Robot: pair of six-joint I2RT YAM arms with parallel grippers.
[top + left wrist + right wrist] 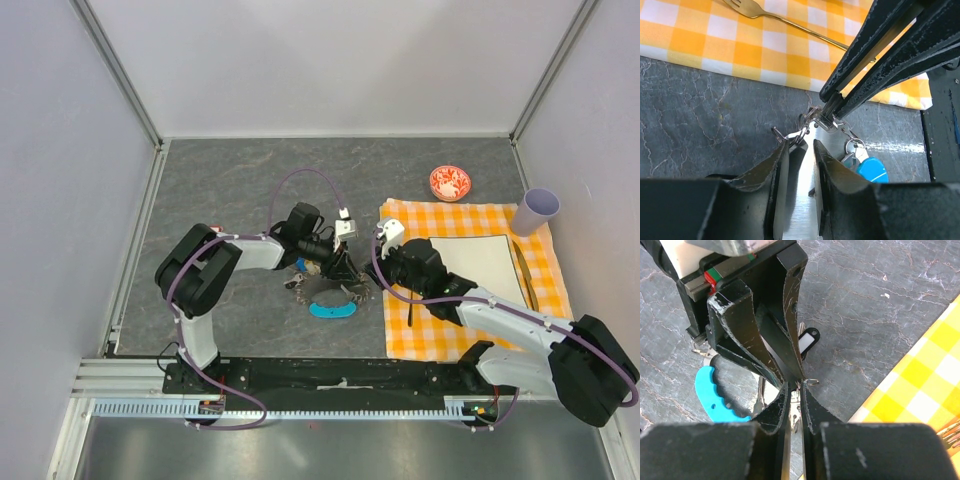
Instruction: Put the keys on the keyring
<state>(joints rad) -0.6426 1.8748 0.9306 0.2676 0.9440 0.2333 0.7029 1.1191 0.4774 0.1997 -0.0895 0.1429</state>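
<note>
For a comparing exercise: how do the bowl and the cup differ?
The bowl is low, wide, patterned red and white; the cup is taller, narrower, plain lilac. The bowl sits on bare table; the cup stands at the checked cloth's corner. Both open upward.

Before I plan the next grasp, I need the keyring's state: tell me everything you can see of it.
The keyring is a loop of thin grey metal chain carrying a curved bright cyan strap piece, which lies on the dark stone-look table, left of the orange checked cloth. The left gripper and the right gripper meet tip to tip but only the right one pinches its links. A black-and-white key lies beside it; the rest is partly hidden.
</note>
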